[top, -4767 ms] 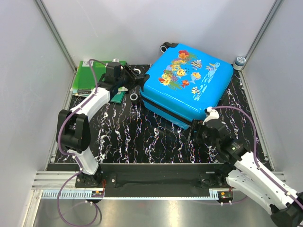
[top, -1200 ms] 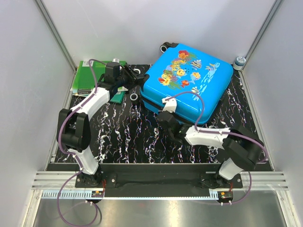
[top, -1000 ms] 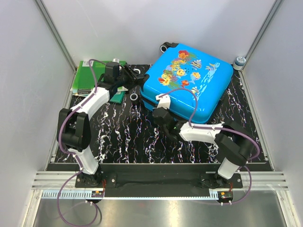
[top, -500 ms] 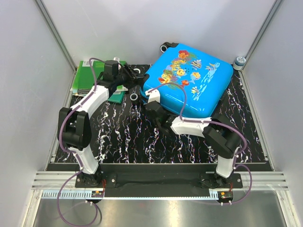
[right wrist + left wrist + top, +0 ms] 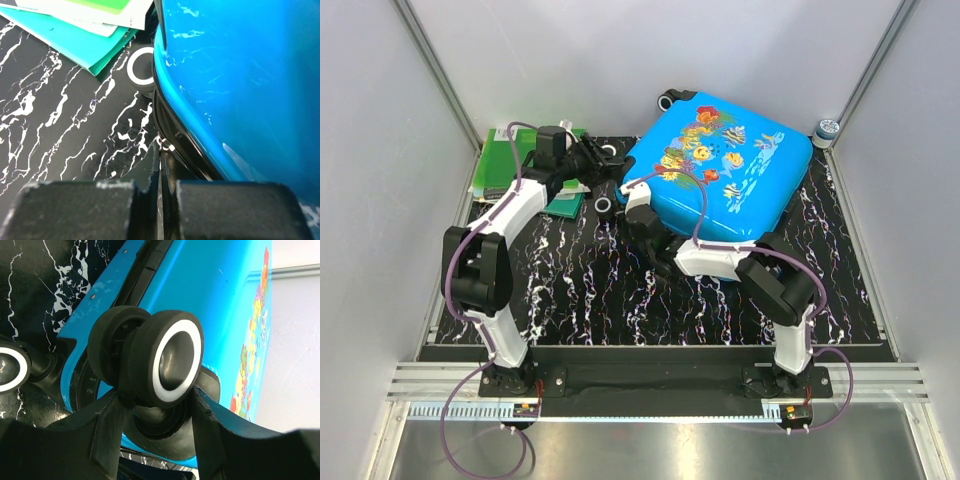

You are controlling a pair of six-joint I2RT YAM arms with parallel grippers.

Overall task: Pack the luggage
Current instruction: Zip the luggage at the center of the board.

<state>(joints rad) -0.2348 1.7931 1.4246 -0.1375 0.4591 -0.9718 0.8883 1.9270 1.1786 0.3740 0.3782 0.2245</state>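
Bright blue luggage [image 5: 720,165] with a fish print lies flat at 1 o'clock on the table [image 5: 570,290]. My left gripper [image 5: 603,160] clamps 1 black wheel [image 5: 172,360] at its 9 o'clock corner; my right gripper [image 5: 159,187], fingers closed, sits at its 8 o'clock seam

Luggage [image 5: 750,190] lies flat and skewed on the far-right part of the table [image 5: 570,290]. The folder stack [image 5: 500,160] is in the far-left corner just left of it, and a small tin [image 5: 828,128] is in the far-right corner. Left gripper [image 5: 155,425] has the upper wheel [image 5: 170,365] between its fingers at the luggage's left corner, with the lower wheel [image 5: 140,75] on the table beside the folders. Right gripper [image 5: 159,186] sits at the seam on the near-left edge.
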